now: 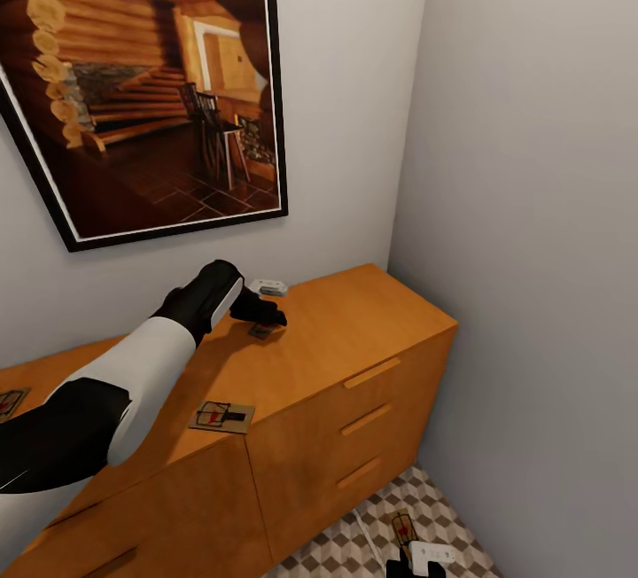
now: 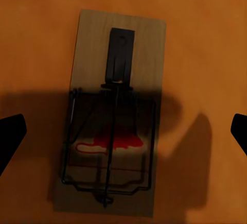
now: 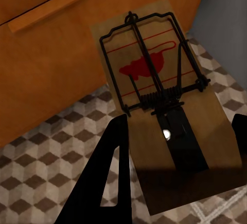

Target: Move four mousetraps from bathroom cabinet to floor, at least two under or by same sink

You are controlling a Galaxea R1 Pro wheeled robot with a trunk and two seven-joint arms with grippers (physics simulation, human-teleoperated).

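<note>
Cabinet (image 1: 354,339) top carries mousetraps: one near its front edge (image 1: 221,417), one at the far left (image 1: 11,402), one under the left gripper (image 1: 262,321). No legible writing; each trap has a red mark. Left jaws spread wide, straddling that trap (image 2: 110,116) without contact. Right gripper (image 3: 175,167) jaws clamped on a fourth trap (image 3: 159,95), held above the bathroom floor (image 3: 46,167) beside the cabinet front.

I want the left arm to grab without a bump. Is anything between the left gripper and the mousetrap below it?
Nothing visible. The mousetrap lies flat on the cabinet top, centred between the open left gripper fingers, with bare wood around it.
</note>
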